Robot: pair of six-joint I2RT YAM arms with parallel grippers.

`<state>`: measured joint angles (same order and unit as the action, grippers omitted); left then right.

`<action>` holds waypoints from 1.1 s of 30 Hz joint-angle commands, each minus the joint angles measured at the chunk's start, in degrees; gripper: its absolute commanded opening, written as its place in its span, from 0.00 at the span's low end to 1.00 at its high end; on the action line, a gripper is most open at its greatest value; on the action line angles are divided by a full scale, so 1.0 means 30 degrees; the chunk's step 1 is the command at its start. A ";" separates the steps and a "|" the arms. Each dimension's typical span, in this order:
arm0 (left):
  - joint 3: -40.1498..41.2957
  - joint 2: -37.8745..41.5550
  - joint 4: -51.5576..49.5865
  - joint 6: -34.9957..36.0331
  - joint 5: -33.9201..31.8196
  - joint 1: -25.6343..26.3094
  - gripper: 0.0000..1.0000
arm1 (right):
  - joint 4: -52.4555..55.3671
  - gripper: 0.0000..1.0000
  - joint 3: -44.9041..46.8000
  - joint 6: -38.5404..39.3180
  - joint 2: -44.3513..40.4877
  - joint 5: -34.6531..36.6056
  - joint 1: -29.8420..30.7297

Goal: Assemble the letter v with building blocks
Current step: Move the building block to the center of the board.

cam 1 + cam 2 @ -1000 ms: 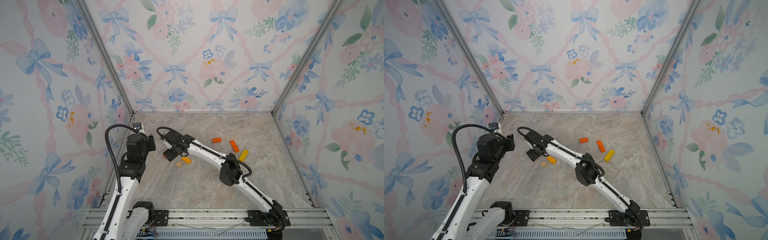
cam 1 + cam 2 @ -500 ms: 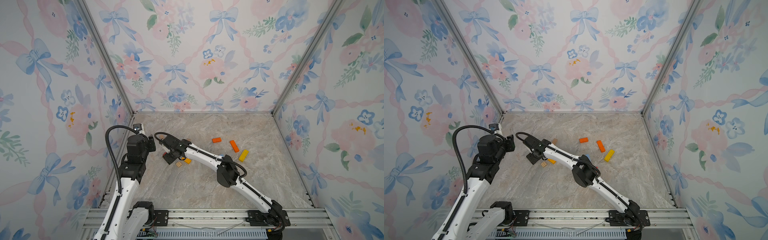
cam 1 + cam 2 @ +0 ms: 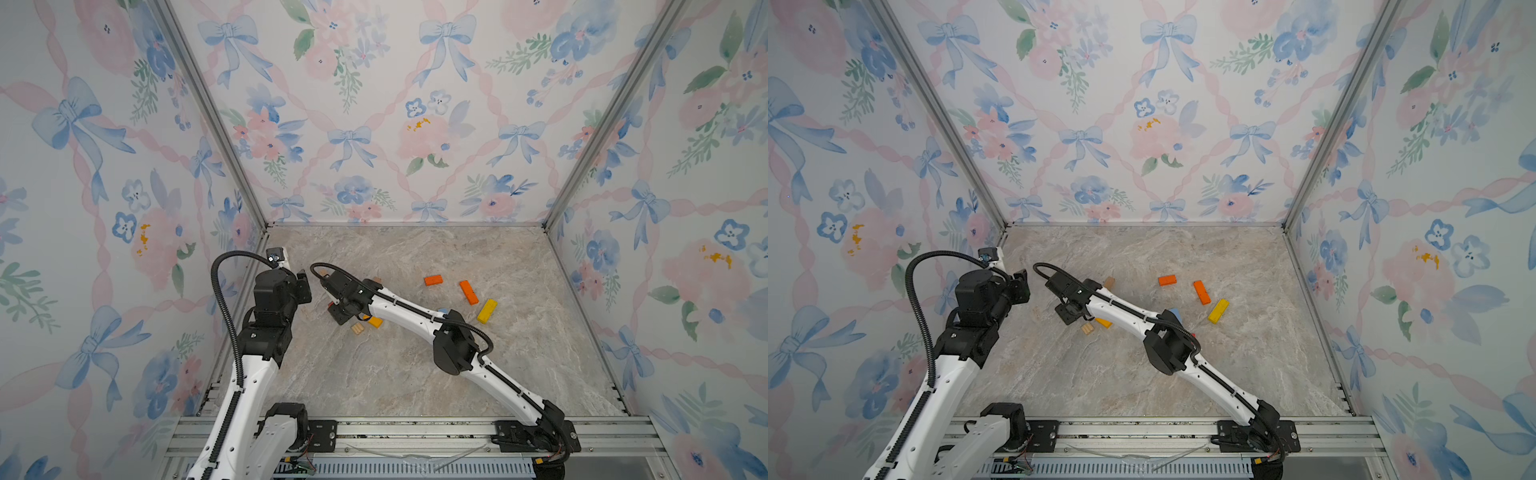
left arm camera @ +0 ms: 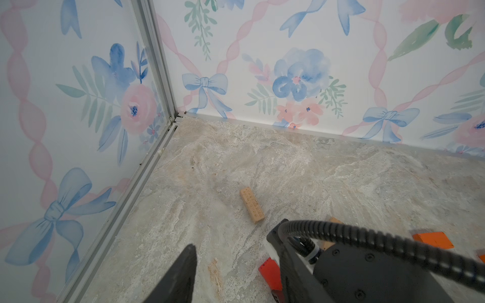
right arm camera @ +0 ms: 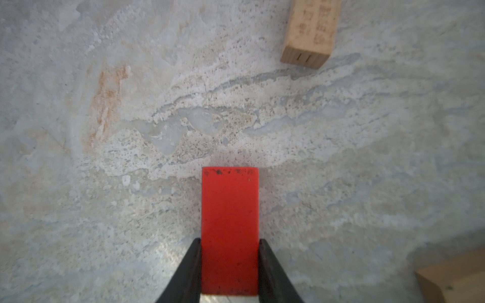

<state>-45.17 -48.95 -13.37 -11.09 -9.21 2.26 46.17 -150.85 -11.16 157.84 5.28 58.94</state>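
1. Since a second ago, the right arm (image 3: 411, 309) has eased its wrist a bit lower and toward the left wall. The right gripper (image 5: 229, 240) has gone from wide to pinched in. The loose blocks around it haven't budged.
2. Biggest thing in here is the marble tabletop (image 3: 374, 374), boxed in by floral wallpaper.
3. The left arm (image 3: 266, 332) stands along the left wall with the left gripper (image 3: 1019, 286) up off the table. In the left wrist view both fingers show, but I can't tell how wide it is.
4. The right gripper is narrow, with both fingers pressed against the long sides of the red block (image 5: 229, 223). That block is at the left half of the table, near the left gripper. I can't tell if it's lifted.
5. A wood bar (image 4: 252, 204) lies flat a bit beyond the red block.
6. On the near side of the right gripper, a small wood square (image 3: 357, 328) sits just beside a yellow-orange block (image 3: 375, 322).
7. Well off to the right are an orange bar (image 3: 433, 280), a second orange bar (image 3: 468, 292) and a yellow bar (image 3: 487, 311).
8. A light blue piece (image 3: 1174, 312) peeks out behind the right arm's elbow.
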 commanded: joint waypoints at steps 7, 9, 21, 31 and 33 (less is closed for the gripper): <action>0.0221 -0.0047 0.0272 0.0123 -0.0217 -0.0102 0.53 | -0.1483 0.30 -0.0763 -0.1688 0.0682 0.1054 -0.0174; 0.0202 -0.0067 0.0294 0.0094 -0.0187 -0.0106 0.53 | -0.1613 0.30 -0.0980 -0.1860 0.0816 0.1082 -0.0258; 0.0232 -0.0300 0.0295 0.0026 -0.0068 -0.0083 0.52 | -0.2297 0.30 -0.1317 -0.2083 0.1210 0.2348 -0.0616; 0.0251 -0.0322 0.0297 0.0035 -0.0034 -0.0081 0.52 | -0.2864 0.32 -0.1368 -0.2255 0.1439 0.2110 -0.0783; 0.0261 -0.0287 0.0294 0.0035 -0.0035 -0.0082 0.52 | -0.2939 0.32 -0.1361 -0.2280 0.1511 0.2027 -0.0787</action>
<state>-45.10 -49.71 -13.34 -11.09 -9.19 2.26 38.26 -153.05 -17.06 160.53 11.20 56.95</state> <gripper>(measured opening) 0.525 0.329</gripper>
